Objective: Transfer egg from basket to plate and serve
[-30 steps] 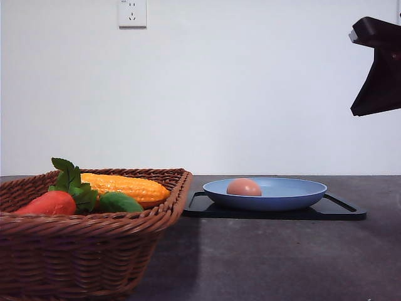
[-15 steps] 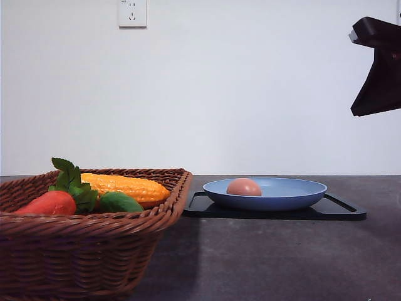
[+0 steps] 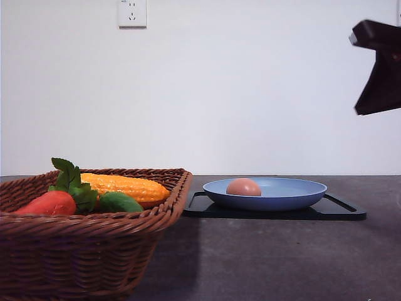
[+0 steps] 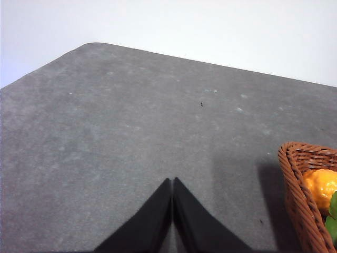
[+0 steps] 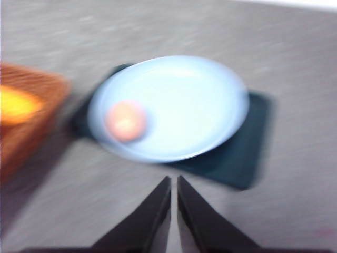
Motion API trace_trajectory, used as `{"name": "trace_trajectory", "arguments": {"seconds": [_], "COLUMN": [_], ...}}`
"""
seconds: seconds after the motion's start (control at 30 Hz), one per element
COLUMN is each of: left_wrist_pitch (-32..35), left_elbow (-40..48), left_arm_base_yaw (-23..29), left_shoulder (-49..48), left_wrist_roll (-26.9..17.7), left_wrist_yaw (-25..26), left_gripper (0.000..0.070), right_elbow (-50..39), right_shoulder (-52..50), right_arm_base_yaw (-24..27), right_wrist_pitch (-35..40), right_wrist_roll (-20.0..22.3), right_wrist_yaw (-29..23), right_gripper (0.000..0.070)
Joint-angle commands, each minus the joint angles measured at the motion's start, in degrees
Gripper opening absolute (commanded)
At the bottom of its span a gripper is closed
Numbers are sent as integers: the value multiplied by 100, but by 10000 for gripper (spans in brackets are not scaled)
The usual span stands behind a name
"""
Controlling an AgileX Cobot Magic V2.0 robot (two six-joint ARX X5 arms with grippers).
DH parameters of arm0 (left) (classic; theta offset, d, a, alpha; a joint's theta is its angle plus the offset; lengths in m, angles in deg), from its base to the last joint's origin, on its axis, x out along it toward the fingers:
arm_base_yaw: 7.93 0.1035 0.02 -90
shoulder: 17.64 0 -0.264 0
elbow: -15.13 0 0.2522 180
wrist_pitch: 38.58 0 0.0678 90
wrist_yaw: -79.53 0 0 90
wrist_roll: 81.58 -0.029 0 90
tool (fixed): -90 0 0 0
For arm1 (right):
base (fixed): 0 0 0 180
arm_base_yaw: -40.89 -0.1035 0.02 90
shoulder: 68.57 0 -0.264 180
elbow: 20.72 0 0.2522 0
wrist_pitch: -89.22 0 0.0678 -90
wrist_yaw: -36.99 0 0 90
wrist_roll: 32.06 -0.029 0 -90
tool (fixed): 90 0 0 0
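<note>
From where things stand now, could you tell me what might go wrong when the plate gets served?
The egg lies loose near one side of the blue plate, so a tilt or jolt could roll it over the shallow rim. The plate rests on the black tray close to the basket; a careless lift might bump either.

The egg (image 3: 244, 187) is small, smooth and pinkish-brown, and it lies inside the plate (image 3: 294, 196), near the plate's left side (toward the basket). The plate is wide, shallow, round and blue, and it sits flat with a raised rim. The basket (image 3: 94, 251) is large, brown woven wicker with a braided rim, and it stands just beside the plate, on the left.
</note>
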Motion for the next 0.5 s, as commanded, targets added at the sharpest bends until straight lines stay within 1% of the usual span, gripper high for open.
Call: {"name": "trace_trajectory", "arguments": {"seconds": [0.0, 0.07, 0.13, 0.2, 0.23, 0.3, 0.47], "left_wrist_pitch": [-24, -25, -25, -26, -26, -24, -24], "left_elbow": [160, 160, 160, 160, 160, 160, 160], "left_arm_base_yaw": [7, 7, 7, 7, 7, 7, 7], "left_shoulder": [-9, -9, -9, -9, -9, -9, -9], "left_wrist_roll": [24, 24, 24, 24, 24, 24, 24], "left_wrist_yaw": [28, 28, 27, 27, 27, 28, 27], "left_gripper": [0, 0, 0, 0, 0, 0, 0], "right_elbow": [31, 21, 1, -75, -127, -258, -726], "right_shoulder": [15, -82, -424, -783, -936, -1300, -2222], "right_arm_base_yaw": [-17, 2, 127, 342, 479, 827, 1843], "right_wrist_pitch": [130, 73, -67, -77, -66, -55, -37], "right_wrist_roll": [174, 173, 244, 441, 486, 498, 661], "right_wrist_yaw": [-483, -885, -1248, -1364, -1279, -952, 200], "right_gripper": [0, 0, 0, 0, 0, 0, 0]}}
